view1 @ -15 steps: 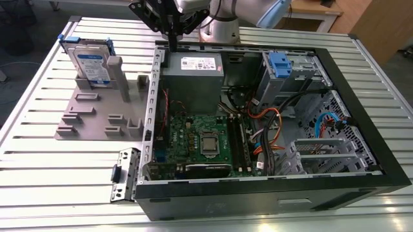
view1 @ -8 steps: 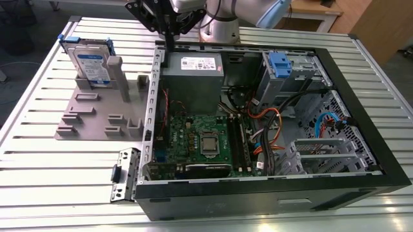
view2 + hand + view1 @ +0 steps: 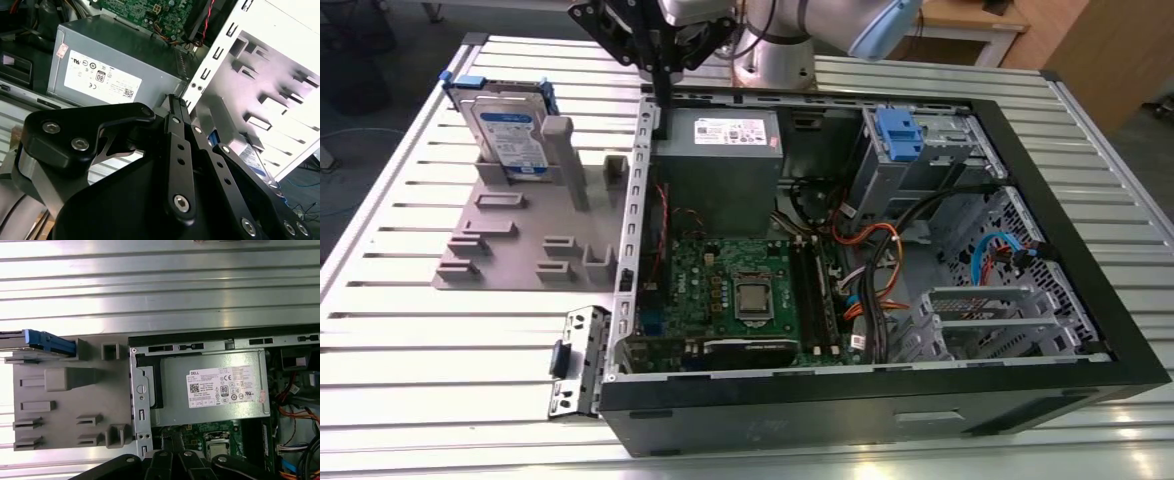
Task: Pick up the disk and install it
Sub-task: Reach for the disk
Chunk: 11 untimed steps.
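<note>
Bright, even light falls from above in the exterior view, so the ribbed silver aluminium table (image 3: 400,400) shines pale and shadows stay soft. The inside of the black open computer case (image 3: 854,420) lies dimmer. In the first wrist view, glare burns the table's slats into white bands. In the second wrist view the grey slotted plastic holder (image 3: 280,50) is washed out to white with a violet tinge, while the black metal gripper (image 3: 172,102) looms as a dark, close mass.

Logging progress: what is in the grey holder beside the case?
The disk stands upright in a slot of the holder, with its blue rails showing. The slot's walls cover the disk's lower edge.
</note>
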Available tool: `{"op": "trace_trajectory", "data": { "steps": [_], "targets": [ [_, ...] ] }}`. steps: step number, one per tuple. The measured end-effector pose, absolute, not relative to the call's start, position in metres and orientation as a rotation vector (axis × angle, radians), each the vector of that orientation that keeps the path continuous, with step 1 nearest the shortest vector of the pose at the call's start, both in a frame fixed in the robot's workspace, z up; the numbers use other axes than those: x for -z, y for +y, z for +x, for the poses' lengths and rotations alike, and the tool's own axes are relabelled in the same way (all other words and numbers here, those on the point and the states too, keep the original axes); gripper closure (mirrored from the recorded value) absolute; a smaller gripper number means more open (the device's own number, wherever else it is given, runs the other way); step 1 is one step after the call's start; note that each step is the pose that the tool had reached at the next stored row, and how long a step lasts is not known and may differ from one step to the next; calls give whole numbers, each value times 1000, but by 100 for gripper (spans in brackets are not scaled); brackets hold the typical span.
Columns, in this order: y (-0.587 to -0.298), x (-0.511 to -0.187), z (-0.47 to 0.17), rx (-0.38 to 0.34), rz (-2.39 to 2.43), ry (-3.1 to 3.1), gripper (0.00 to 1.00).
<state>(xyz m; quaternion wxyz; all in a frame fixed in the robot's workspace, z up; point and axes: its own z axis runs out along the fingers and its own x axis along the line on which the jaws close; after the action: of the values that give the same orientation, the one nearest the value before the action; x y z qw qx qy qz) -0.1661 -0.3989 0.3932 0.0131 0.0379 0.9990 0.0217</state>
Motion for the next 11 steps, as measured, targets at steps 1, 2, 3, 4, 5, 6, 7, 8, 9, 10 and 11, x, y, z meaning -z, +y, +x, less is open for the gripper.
{"op": "trace_trajectory", "data": {
  "steps": [1, 2, 3, 4, 5, 6, 7, 8, 9, 10, 11],
  "targets": [
    [-399, -393, -167, -68, 118, 3112, 90],
    [-399, -393, -168, -68, 118, 3112, 90],
    [-399, -393, -169, -68, 118, 3112, 90],
    [-399, -393, -170, -68, 118, 3112, 90],
    [-399, -393, -170, -68, 118, 3112, 90],
    [-399, -393, -171, -68, 118, 3112, 90],
    [-399, -393, -172, -68, 118, 3112, 90],
    [-399, -393, -173, -68, 118, 3112, 90],
    [-399, -393, -174, -68, 118, 3112, 90],
    [-399, -393, -174, -68, 118, 3112, 90],
    [-399, -393, -175, -68, 118, 3112, 90]
  ]
}}
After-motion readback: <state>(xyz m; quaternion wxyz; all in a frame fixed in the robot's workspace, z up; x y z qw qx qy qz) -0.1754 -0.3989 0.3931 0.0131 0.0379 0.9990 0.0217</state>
